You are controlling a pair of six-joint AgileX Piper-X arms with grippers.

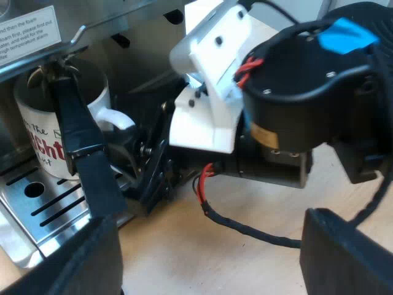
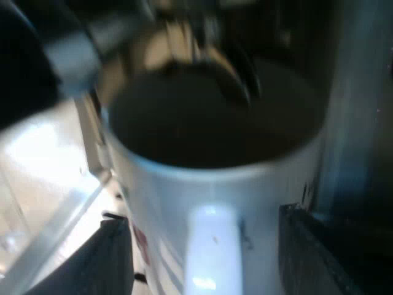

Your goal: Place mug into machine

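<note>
My left gripper [image 1: 212, 236] hangs released over the pale wooden table [image 1: 178, 258], just off the machine's front. Its two black fingers are spread wide, with nothing between them.

On the silver espresso machine [image 1: 104, 15] there is a white label with small black print [image 1: 27, 34]. Under it stands the white ceramic mug with red and black lettering [image 1: 43, 123], upright on the slotted metal drip tray [image 1: 52, 206] and tucked beneath the machine's overhanging front. Its curved white handle [image 1: 113, 118] points away from the machine, toward the table. The machine's own long black handle runs up across the mug's wall to its rim. My right gripper straddles the handle side of the mug. The right arm reaches in from over the table.

From the right wrist, a bright, blurred surface lies beside the mug; what it is cannot be told. The mug is close below, its dark hollow open to the view and its handle pointing straight back between my right fingers. The two black fingers [image 2: 113, 258] stand apart, one on either side of the handle, with a gap between each finger and the handle. So the pincer is released and grasping nothing. Above the mug's mouth the dark underside of the machine shows, too blurred to make out its parts, and a grey metal panel [image 2: 356, 123] rises just beside the mug
</note>
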